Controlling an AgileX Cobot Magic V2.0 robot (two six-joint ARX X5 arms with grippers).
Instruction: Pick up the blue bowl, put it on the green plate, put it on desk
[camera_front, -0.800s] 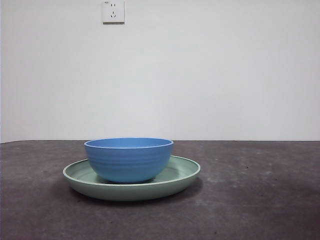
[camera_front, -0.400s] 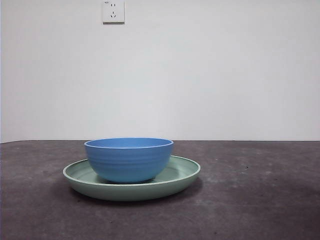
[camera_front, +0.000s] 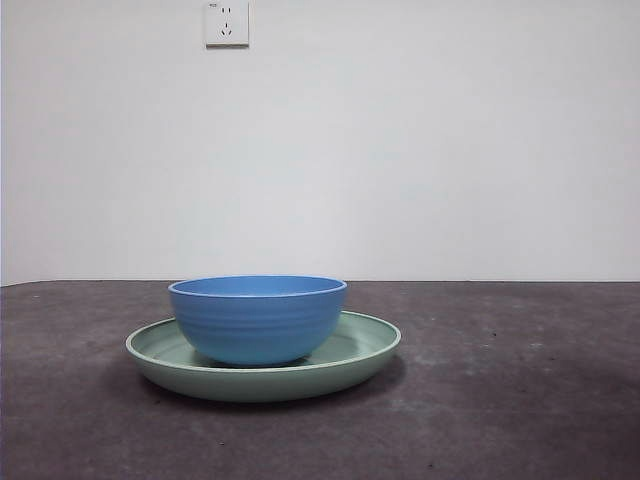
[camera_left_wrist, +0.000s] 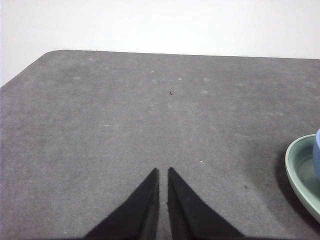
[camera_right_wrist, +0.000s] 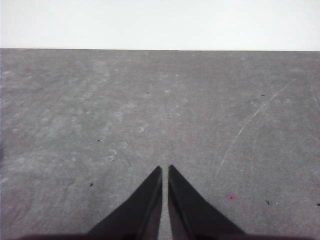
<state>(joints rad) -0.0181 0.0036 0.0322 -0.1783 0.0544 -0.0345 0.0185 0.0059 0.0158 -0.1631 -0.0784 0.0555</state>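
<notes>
Blue bowl (camera_front: 258, 318) sits upright inside green plate (camera_front: 264, 359), plate flat on desk (camera_front: 500, 400). Your left gripper (camera_left_wrist: 162, 172): jaws together, nothing held, above bare desk, plate edge off to its side. Your right gripper (camera_right_wrist: 165, 169): jaws together, nothing held, over bare desk. Wall socket (camera_front: 226, 23) above.

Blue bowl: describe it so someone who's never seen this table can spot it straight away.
On the dark grey desk, below the white wall socket, lies a wide, shallow green plate. The blue bowl stands upright on that plate. It is the taller, narrower dish, glossy blue with faint ridges round its outside, while the plate under it is pale green and flat.
</notes>
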